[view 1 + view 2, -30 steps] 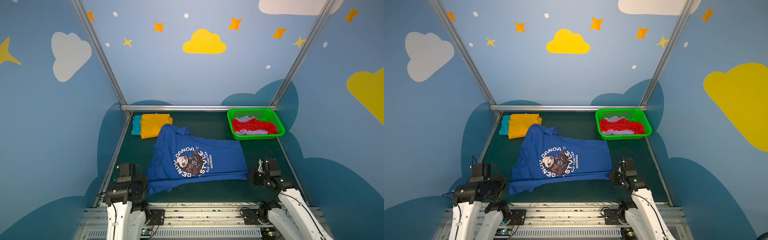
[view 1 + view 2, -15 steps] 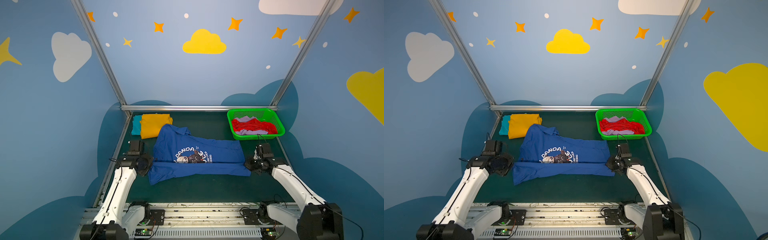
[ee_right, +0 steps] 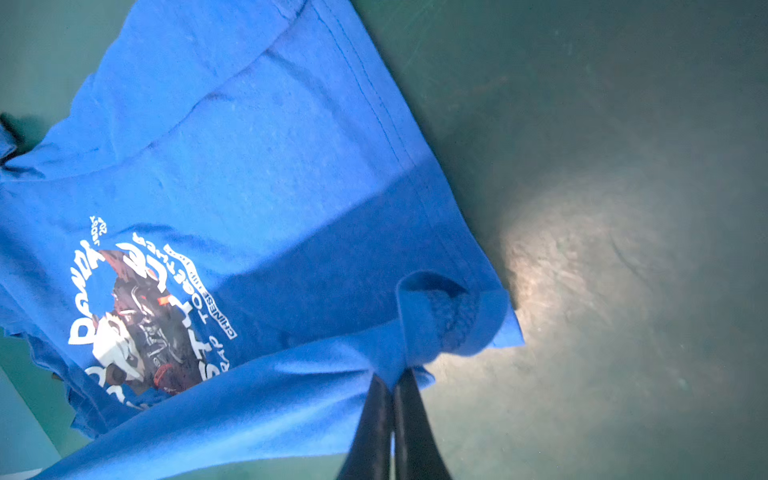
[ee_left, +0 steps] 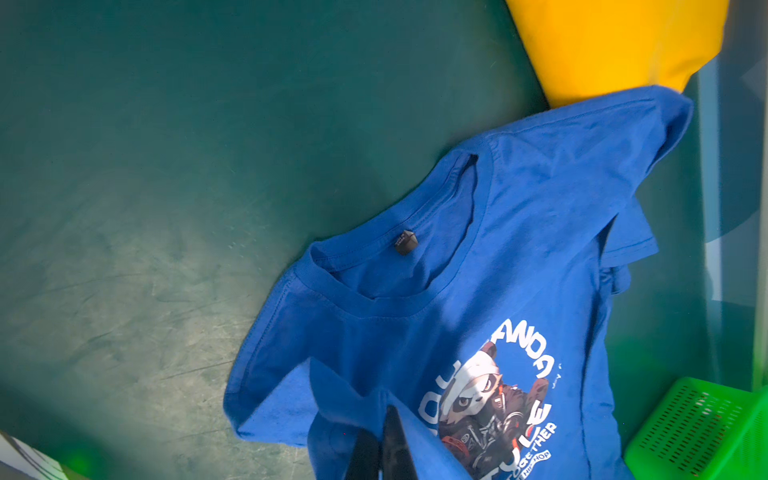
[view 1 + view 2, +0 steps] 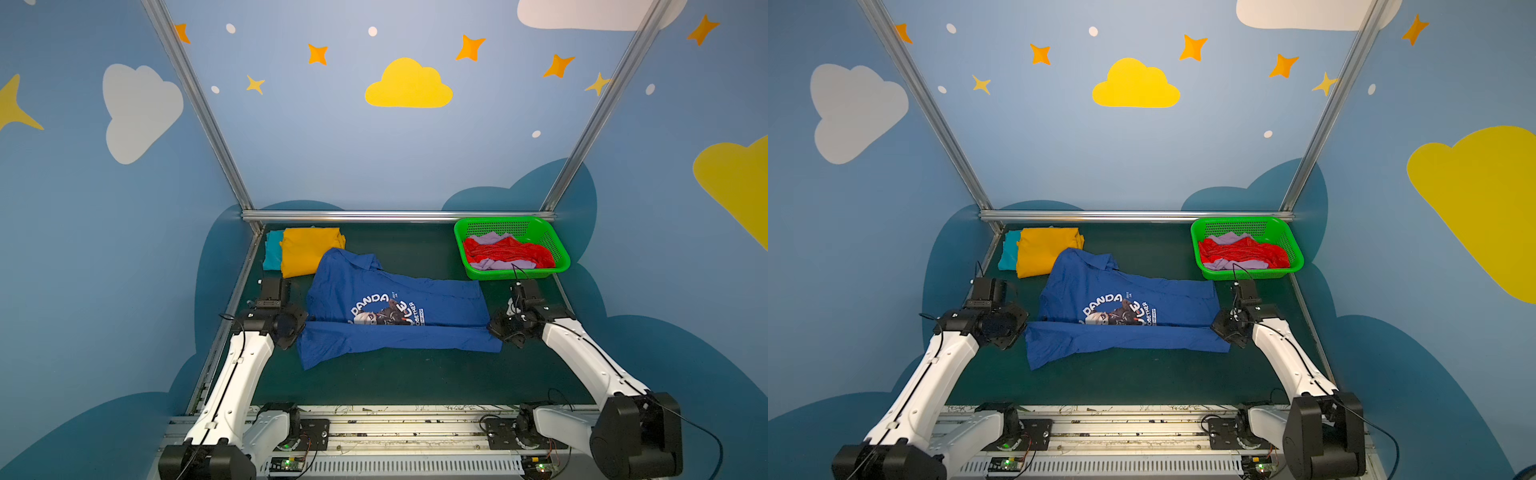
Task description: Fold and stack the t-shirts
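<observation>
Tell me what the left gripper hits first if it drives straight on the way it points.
Most likely the blue t-shirt itself: the left gripper, shut on its folded-over edge, points across the shirt's front toward the collar. Beyond looks like bare mat, though depth is unclear.

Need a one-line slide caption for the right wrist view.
Right gripper shut on the blue tee, its near edge folded toward the panda print.

1. The royal blue t-shirt [image 5: 436, 299] lies across the middle of the tabletop [image 5: 395, 382], neck to the left. Its near long edge is doubled over half the white-lettered panda print.
2. The mustard yellow t-shirt [image 5: 309, 251] sits folded at the far left corner, partly over the folded teal t-shirt [image 5: 272, 251]. The blue sleeve touches it.
3. The red t-shirt [image 5: 507, 253] and lilac t-shirt [image 5: 490, 239] lie crumpled together in the green basket [image 5: 515, 274], far right.
</observation>
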### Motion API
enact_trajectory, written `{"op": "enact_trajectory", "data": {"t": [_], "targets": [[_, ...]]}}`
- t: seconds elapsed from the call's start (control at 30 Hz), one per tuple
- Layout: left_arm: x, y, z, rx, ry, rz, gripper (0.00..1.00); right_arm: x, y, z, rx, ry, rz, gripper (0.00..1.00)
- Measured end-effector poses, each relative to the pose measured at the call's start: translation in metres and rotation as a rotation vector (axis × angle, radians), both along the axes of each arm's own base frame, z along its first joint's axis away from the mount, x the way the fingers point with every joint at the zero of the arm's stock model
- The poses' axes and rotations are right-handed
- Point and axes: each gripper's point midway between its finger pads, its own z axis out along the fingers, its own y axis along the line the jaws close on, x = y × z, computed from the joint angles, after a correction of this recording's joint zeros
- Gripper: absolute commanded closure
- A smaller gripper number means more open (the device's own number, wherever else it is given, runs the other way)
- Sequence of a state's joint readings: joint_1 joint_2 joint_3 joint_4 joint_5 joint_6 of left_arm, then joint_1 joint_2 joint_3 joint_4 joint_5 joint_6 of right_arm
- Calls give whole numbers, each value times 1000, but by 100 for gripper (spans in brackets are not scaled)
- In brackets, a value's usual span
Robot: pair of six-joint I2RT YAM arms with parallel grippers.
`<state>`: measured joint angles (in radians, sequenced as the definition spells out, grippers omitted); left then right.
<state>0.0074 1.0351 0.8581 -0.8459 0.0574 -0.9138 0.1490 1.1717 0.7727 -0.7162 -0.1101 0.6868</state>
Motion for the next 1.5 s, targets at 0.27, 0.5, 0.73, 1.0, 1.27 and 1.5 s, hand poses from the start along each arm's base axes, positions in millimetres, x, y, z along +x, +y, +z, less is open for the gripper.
{"op": "enact_trajectory", "data": {"t": [0.27, 0.5, 0.73, 1.0, 1.27, 1.5], "targets": [[-2, -1, -5, 16, 31, -27, 96, -7, -4, 6, -18, -8, -1, 100], [-30, -4, 17, 3, -34, -37, 96, -28, -10, 24, -13, -93, -12, 100], [-72, -11, 3, -50, -1, -23, 96, -63, -18, 13, -18, -162, -18, 100], [-64, -16, 2, -84, 20, -22, 96, -58, -19, 6, -40, -127, -12, 100], [-24, -16, -20, -78, 110, -29, 95, -22, -17, -9, -73, -76, 10, 100], [28, -15, -33, -36, 138, -64, 87, 34, -16, -4, -109, -56, -1, 100]]}}
